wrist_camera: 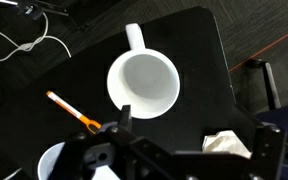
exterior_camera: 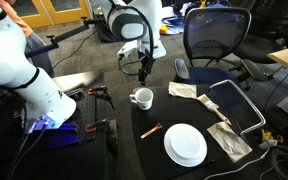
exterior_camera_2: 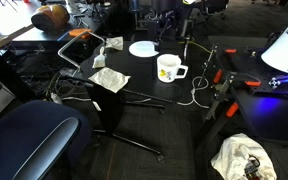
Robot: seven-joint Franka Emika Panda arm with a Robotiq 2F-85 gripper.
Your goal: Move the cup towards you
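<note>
The cup is a small white mug with a side handle, upright on the black table. In an exterior view it shows a yellow picture on its side. In the wrist view the cup is seen from above and is empty, with its handle pointing to the top of the picture. My gripper hangs above the cup, a little behind it, and does not touch it. In the wrist view its fingers stand wide apart and hold nothing, and one fingertip lies near the cup's rim.
A flat white plate and an orange pen lie on the table near the cup. Crumpled napkins lie by the plate and at the table's edge. An office chair stands nearby.
</note>
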